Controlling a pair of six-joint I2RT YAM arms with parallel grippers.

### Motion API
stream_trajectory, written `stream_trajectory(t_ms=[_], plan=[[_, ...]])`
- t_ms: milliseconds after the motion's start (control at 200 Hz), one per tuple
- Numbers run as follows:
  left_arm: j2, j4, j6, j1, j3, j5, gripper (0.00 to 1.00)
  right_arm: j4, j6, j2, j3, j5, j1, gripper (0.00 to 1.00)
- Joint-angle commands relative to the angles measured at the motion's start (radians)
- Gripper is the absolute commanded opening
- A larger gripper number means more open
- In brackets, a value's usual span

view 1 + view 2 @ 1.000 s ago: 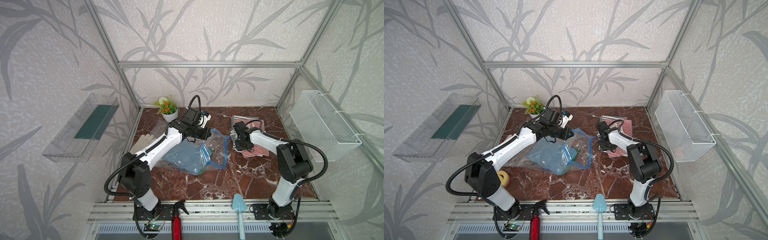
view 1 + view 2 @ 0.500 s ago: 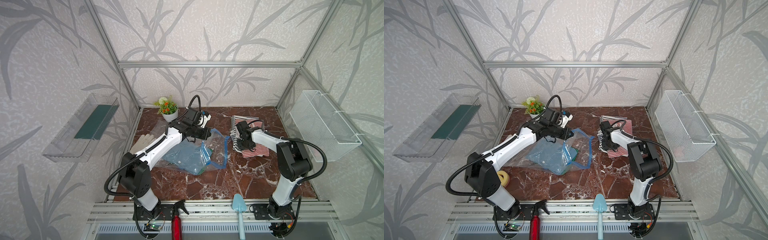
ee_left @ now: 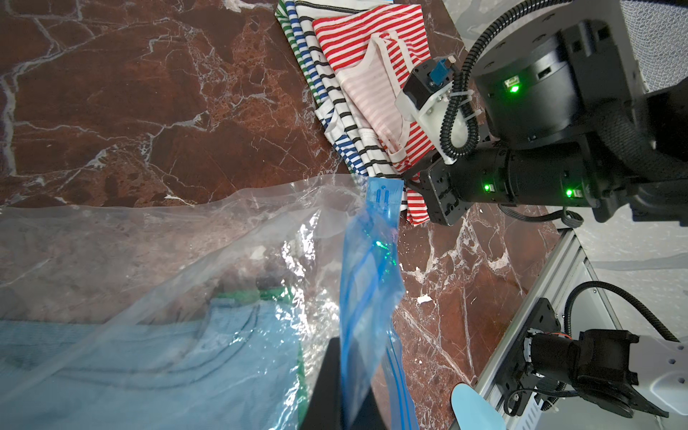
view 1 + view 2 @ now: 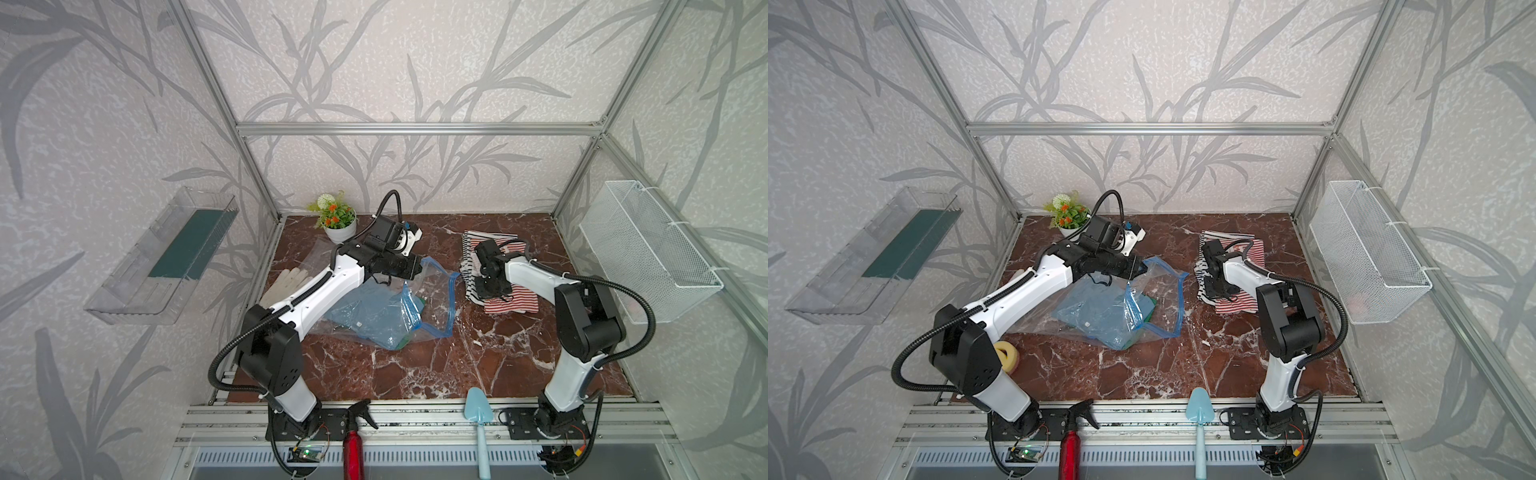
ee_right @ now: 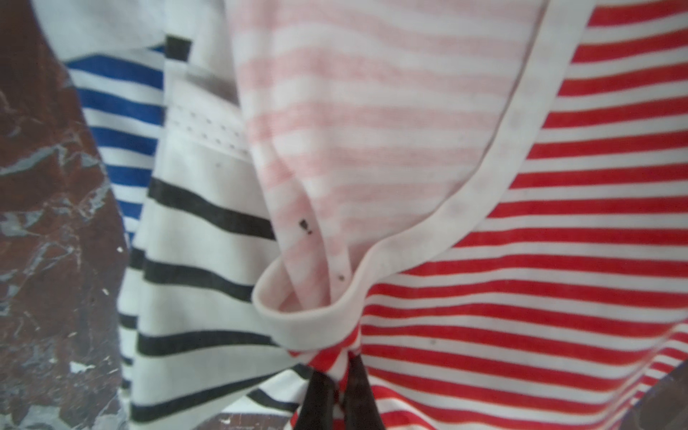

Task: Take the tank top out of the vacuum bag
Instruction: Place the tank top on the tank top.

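**A:** What's the biggest thing under the arms?

**B:** The red-brown marble tabletop (image 4: 415, 365).

**A:** And the bag?

**B:** The large clear crinkly plastic vacuum bag (image 4: 353, 328) lies crumpled on it in both top views (image 4: 1059, 320). It spreads from the left gripper (image 4: 417, 266) back along that arm. Inside the bag, below that gripper, is a folded light-blue garment (image 3: 111, 353). A green cloth edge (image 3: 257, 294) shows beside the garment.

**A:** What is the left gripper doing?

**B:** It is clamped on the bag's blue zip-seal strip (image 3: 368, 298). In the left wrist view the strip rises out of its closed fingers (image 3: 327, 372). The top views show that corner of the bag held up off the marble.

**A:** Where is the tank top?

**B:** The red-and-white striped tank top with white binding (image 4: 515, 297) is outside the bag. It lies on a pile of black- and blue-striped tops (image 3: 335, 93), directly beneath the right gripper (image 4: 493, 293). From the left gripper, it is just past the far end of the strip.

**A:** And the right gripper?

**B:** Its jaws are closed. In the right wrist view they pinch a fold of the red-striped cloth (image 5: 521, 260), just beside a loop of the white binding (image 5: 309, 309).
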Motion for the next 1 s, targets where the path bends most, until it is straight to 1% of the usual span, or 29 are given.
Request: stream_trajectory(t_ms=[0, 260, 350, 490, 735, 995], plan=[[-0.025, -0.006, 0.012, 0.002, 0.004, -0.002, 0.0, -0.037, -0.012, -0.055, 0.028, -0.029, -0.005, 0.0], [-0.028, -0.006, 0.008, 0.002, 0.004, 0.003, 0.0, -0.081, -0.032, -0.075, 0.095, -0.05, -0.01, 0.0], [-0.029, -0.004, 0.009, 0.003, 0.004, 0.003, 0.0, -0.081, -0.037, -0.072, 0.115, -0.077, -0.013, 0.0], [-0.028, -0.005, 0.009, 0.002, 0.004, 0.0, 0.0, -0.061, -0.037, -0.054, 0.144, -0.131, -0.014, 0.0], [-0.025, -0.008, 0.012, 0.003, 0.006, -0.004, 0.0, -0.003, -0.003, -0.005, 0.15, -0.222, -0.014, 0.0], [-0.022, -0.016, 0.018, 0.004, 0.008, -0.008, 0.0, 0.011, 0.012, 0.051, 0.173, -0.269, -0.014, 0.0]])
